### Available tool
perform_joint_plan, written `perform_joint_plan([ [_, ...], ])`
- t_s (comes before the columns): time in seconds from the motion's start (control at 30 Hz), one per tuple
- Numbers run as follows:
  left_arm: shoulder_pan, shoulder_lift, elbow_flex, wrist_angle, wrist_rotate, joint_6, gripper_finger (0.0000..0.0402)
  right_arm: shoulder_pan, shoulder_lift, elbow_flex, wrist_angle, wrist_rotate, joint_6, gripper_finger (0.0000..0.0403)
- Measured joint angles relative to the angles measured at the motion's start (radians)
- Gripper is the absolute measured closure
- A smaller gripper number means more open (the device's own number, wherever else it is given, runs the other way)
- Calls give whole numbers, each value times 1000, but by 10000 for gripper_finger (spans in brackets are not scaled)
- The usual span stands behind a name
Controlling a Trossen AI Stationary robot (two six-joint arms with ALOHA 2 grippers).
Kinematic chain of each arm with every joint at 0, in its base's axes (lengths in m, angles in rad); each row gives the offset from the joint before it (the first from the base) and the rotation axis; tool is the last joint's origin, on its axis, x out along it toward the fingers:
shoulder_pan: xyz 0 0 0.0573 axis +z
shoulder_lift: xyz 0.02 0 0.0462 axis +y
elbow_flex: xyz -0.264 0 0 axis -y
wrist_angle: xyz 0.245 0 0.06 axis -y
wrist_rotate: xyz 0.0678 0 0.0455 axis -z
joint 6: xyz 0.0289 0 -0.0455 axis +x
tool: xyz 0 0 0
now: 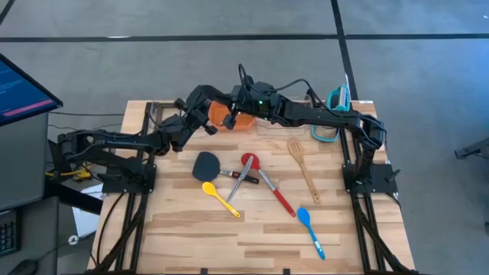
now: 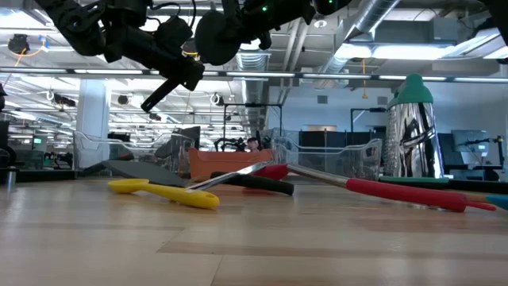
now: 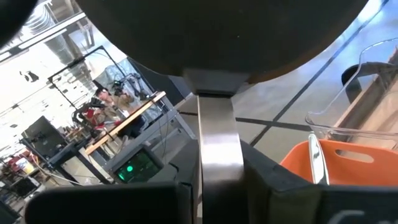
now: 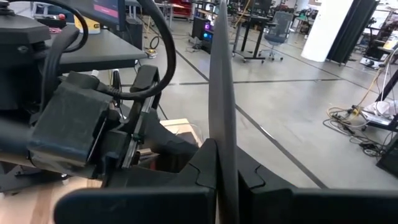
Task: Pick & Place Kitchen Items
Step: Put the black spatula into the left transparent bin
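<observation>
Overhead, both arms meet above the orange bin (image 1: pixel 238 121); wrist views show each gripper clenching a utensil.

A black spatula (image 1: pixel 206 165) lies flat in the middle of the table (image 1: pixel 191 237). Just beside it lie a yellow spoon (image 1: pixel 220 198), metal tongs (image 1: pixel 240 183) and a red spoon (image 1: pixel 267 182). A wooden fork (image 1: pixel 302 168) and a blue spoon (image 1: pixel 311 231) lie farther off.

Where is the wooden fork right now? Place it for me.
In the high view the wooden fork lies on the table's right half, head toward the far edge, between the red spoon and the right arm's base, with the blue spoon nearer the front.
</observation>
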Motion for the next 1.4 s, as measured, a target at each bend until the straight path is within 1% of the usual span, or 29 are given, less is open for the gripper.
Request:
perform_joint_plan([
  [0.1, 0, 0, 0, 1, 0, 0, 334, 0, 0, 0, 0, 0, 1, 403],
  [0.27, 0, 0, 0, 2, 0, 0, 349, 0, 0, 0, 0, 0, 1, 403],
  [0.53, 0, 0, 0, 4, -7, 0, 340, 0, 0, 0, 0, 0, 3, 403],
  [1.1, 0, 0, 0, 5, -12, 0, 342, 1, 0, 0, 0, -1, 3, 403],
  [1.4, 43, 0, 0, 7, 3, 4, 341, 0, 0, 0, 5, -8, 1, 398],
])
